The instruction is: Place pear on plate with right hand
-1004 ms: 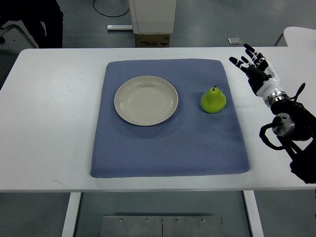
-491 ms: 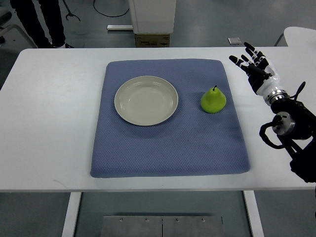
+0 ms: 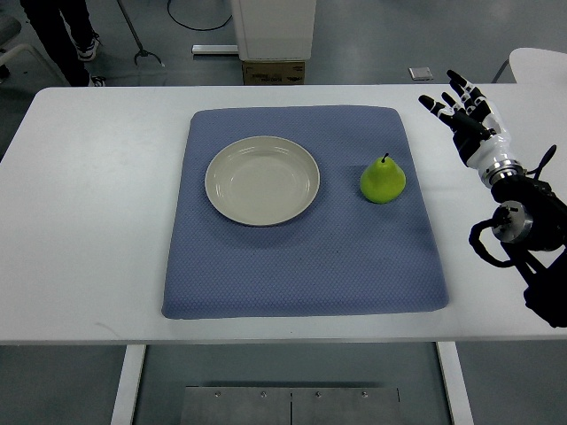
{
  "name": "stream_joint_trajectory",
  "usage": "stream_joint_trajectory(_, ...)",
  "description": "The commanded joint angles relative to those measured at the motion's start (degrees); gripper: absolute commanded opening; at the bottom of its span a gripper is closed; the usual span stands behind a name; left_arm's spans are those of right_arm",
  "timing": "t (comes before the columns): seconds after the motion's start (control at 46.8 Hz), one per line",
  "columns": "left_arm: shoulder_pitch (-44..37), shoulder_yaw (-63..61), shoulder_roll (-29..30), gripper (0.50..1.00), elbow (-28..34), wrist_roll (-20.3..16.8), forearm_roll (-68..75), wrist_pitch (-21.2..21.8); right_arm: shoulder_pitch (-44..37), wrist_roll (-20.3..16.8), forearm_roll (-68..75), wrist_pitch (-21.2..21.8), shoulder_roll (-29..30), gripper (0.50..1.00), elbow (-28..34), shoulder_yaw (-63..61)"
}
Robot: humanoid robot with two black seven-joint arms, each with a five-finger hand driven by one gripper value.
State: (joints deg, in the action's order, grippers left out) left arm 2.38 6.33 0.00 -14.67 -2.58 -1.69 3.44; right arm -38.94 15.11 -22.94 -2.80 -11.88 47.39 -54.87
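Note:
A green pear (image 3: 383,180) stands upright on the right part of a blue mat (image 3: 301,257). A cream plate (image 3: 262,180) lies empty on the mat's left part, well apart from the pear. My right hand (image 3: 463,110) hovers over the white table at the right, beyond the mat's edge and up-right of the pear, its fingers spread and holding nothing. The left arm does not show.
The white table (image 3: 97,221) carries the mat. A beige box and a white post (image 3: 273,40) stand behind the table's far edge. A person's legs (image 3: 62,31) are on the floor at the upper left. Another white tabletop (image 3: 540,64) shows at the upper right.
My right hand has drifted slightly right and up, away from the mat. The person's legs at the upper left have shifted. Pear and plate are still.

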Motion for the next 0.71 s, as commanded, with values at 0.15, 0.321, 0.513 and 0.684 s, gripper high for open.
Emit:
stream_joint_trajectory(0.15,0.0,0.0,0.0,1.000,0.0,-0.1,0.0,0.0,-0.2,-0.3,2.8,0.1,0.3,1.000,-0.1,-0.4)
stream_joint_trajectory(0.321,0.0,0.0,0.0,1.000,0.0,0.0,0.0,0.0,-1.2,-0.3,6.7,1.7,0.3,1.000,-0.1,-0.3)
stream_joint_trajectory(0.513,0.0,0.0,0.0,1.000,0.0,-0.1,0.0,0.0,-1.1,0.1,6.9,3.1,0.3,1.000,-0.1,-0.2)
stream_joint_trajectory(0.684,0.0,0.0,0.0,1.000,0.0,-0.1,0.0,0.0,-1.3,0.3,6.9,3.3,0.3,1.000,-0.1,-0.5)
